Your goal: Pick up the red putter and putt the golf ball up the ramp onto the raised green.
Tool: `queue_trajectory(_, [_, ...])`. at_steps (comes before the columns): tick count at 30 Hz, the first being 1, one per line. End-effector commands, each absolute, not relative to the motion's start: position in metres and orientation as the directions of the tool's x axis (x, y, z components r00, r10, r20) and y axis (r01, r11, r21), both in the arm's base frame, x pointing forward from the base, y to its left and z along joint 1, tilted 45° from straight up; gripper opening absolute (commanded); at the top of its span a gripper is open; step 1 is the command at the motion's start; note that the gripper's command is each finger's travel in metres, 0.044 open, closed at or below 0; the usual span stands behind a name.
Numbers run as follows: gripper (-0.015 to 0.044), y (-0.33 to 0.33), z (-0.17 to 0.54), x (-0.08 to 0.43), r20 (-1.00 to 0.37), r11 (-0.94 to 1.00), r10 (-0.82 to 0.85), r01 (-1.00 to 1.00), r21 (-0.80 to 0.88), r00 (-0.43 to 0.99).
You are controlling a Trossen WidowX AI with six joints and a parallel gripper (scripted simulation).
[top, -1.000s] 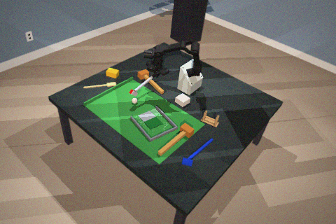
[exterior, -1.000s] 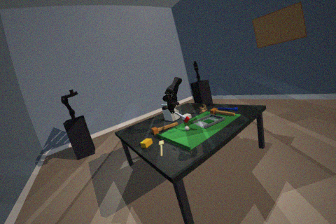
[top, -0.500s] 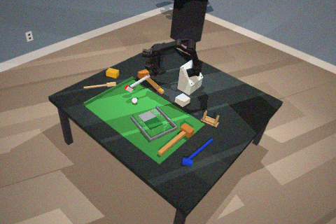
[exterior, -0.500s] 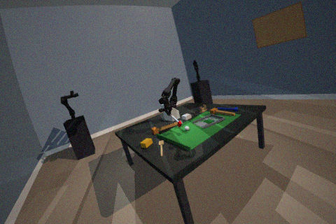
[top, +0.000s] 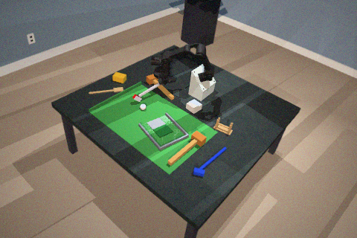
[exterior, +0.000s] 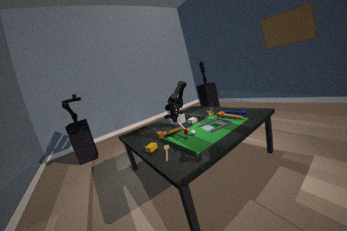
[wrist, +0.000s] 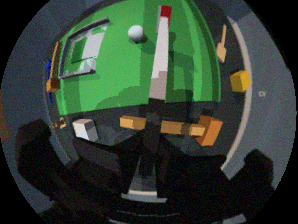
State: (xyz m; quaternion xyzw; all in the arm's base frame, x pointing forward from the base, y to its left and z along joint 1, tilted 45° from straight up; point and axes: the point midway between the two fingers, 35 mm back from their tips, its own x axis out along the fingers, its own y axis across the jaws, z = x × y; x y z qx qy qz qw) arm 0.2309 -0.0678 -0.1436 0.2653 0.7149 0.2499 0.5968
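The gripper is clamped on the grip end of the red putter, whose pale, straight shaft runs out from between the dark fingers to a small red-tipped head held low at the back edge of the green mat. The golf ball, a small smooth white sphere, sits on the mat just beside the putter head, between it and the raised green, a square platform edged by a grey frame with a pale ramp panel on the side facing the ball. Beneath the putter's shaft an orange-headed wooden mallet lies beside the mat's edge, and a blocky white stand and a white cube sit on the dark table near the arm. Farther out are a yellow block, a slim wooden mallet, a larger orange-headed mallet, a blue putter and a small wooden rack. The wrist view looks straight down the shaft, with the ball left of it; the exterior view shows the arm bent steeply downward over the table, with the red head next to the ball.
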Motion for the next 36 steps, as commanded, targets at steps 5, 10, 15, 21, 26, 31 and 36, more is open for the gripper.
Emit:
queue_trajectory(5, [0.0,-0.057,-0.154,0.228,-0.714,0.728,0.685,0.088,0.68,-0.142])
queue_trajectory(10, [0.0,-0.051,-0.159,0.227,-0.714,0.727,0.685,0.088,0.681,-0.142])
queue_trajectory(15, [0.0,-0.053,-0.159,0.227,-0.719,0.733,0.679,0.082,0.676,-0.15])
queue_trajectory(21, [0.0,-0.053,-0.159,0.227,-0.719,0.733,0.679,0.082,0.676,-0.15])
queue_trajectory(26, [0.0,-0.056,-0.162,0.227,-0.718,0.732,0.68,0.083,0.676,-0.148])
queue_trajectory(31, [0.0,-0.068,-0.176,0.225,-0.717,0.73,0.683,0.086,0.678,-0.144])
queue_trajectory(36, [0.0,-0.072,-0.181,0.224,-0.716,0.729,0.684,0.088,0.679,-0.142])
